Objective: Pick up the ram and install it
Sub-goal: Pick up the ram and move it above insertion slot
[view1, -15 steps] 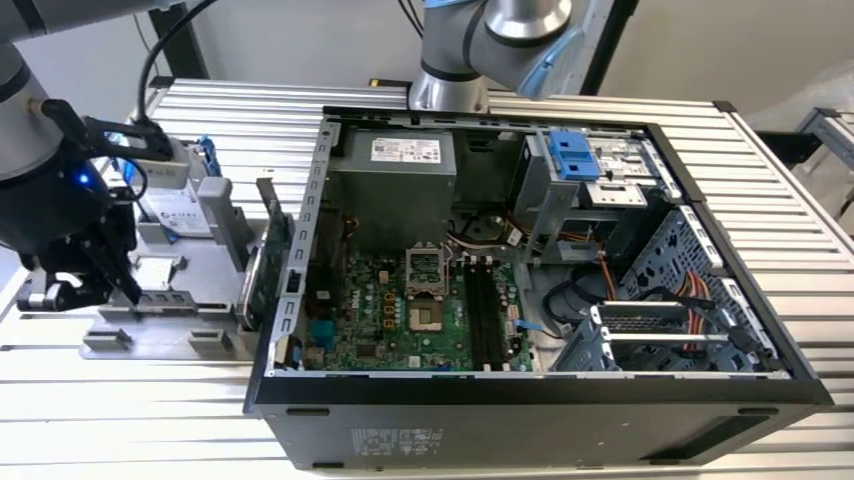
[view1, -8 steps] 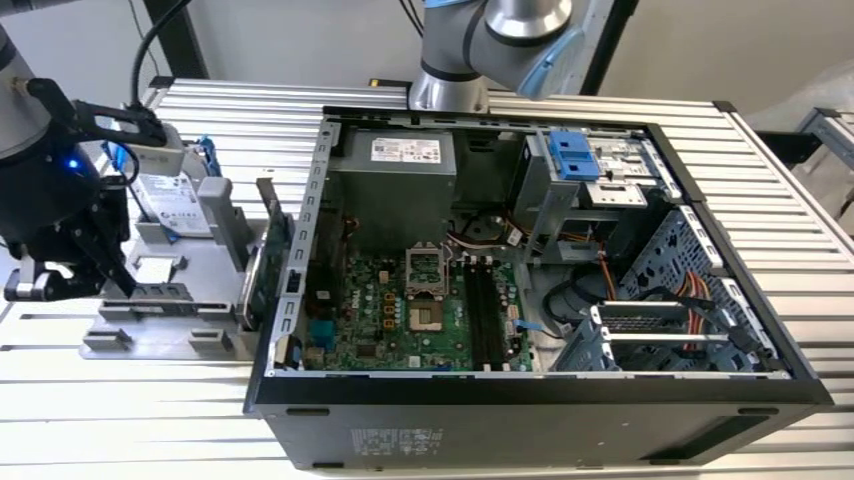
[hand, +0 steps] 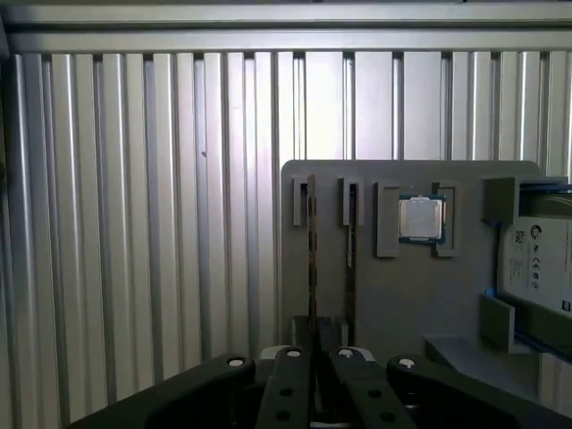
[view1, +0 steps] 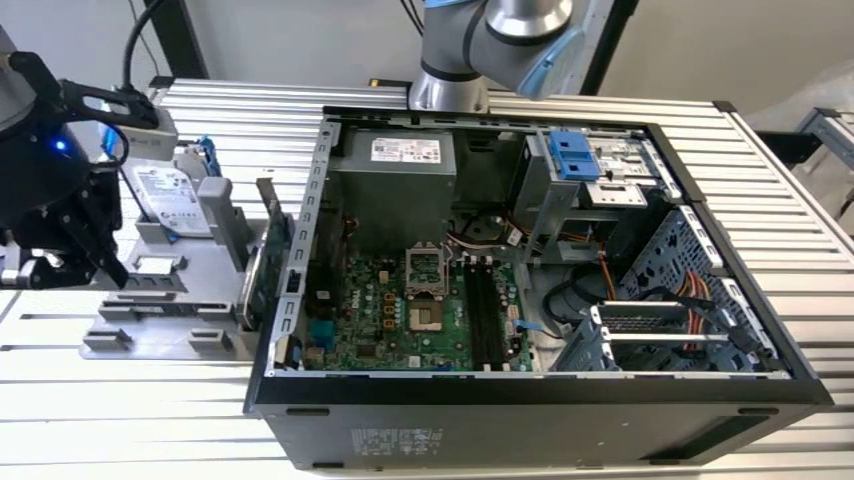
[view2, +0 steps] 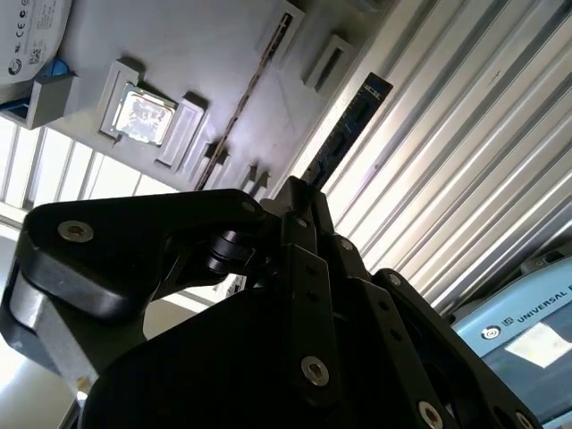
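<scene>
White printed labels are seen on the hard drive [view1: 171, 198] in its blue frame and on the power supply [view1: 404, 150] inside the computer case [view1: 534, 410]. A sticker [view1: 394, 440] is also carried by the near wall of the case. Everything is set on a table [hand: 134, 223] of ribbed aluminium profiles. At the exterior view's left a grey holder [hand: 402, 304] is placed, and a processor [hand: 420, 219] is laid in one of its recesses. The gripper [view2: 304, 189] is found over this holder. Its fingers [view2: 299, 241] are pressed together on one end of the ram [view2: 347, 127], which stands out straight beyond the fingertips. The ram seems to hang well above its slot in the holder, though this is not shown clearly. The black memory slots [view1: 483, 320] on the motherboard [view1: 380, 320] are well apart from it, toward the exterior view's right. The case is open on top, and open ribbed surface is seen on the near side of the holder.
</scene>
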`<state>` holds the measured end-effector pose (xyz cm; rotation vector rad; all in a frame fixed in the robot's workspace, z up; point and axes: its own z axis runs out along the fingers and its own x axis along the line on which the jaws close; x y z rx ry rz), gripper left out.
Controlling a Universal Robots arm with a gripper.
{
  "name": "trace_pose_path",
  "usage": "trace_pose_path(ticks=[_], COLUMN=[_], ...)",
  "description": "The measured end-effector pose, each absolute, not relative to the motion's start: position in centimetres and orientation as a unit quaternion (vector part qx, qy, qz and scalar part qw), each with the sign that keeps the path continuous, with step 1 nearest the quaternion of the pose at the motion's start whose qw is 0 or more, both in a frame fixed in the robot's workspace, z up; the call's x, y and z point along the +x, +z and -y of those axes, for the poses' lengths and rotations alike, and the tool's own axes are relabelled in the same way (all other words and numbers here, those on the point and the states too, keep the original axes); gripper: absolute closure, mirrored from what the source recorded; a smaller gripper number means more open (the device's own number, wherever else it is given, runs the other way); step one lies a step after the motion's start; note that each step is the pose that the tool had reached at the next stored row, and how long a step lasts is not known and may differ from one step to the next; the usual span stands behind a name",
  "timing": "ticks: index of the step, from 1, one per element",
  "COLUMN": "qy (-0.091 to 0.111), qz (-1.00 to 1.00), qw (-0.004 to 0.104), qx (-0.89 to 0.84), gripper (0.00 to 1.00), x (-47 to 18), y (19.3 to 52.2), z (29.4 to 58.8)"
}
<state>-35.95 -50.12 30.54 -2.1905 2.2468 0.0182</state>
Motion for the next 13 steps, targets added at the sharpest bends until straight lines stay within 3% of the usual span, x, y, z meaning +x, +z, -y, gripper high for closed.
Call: trace_pose_path(ticks=[13], qy=[0.004], qz=[-0.716], qw=[0.0], qx=[-0.698], gripper=[1.0], x=[-36.0], y=[33.0], z=[50.1])
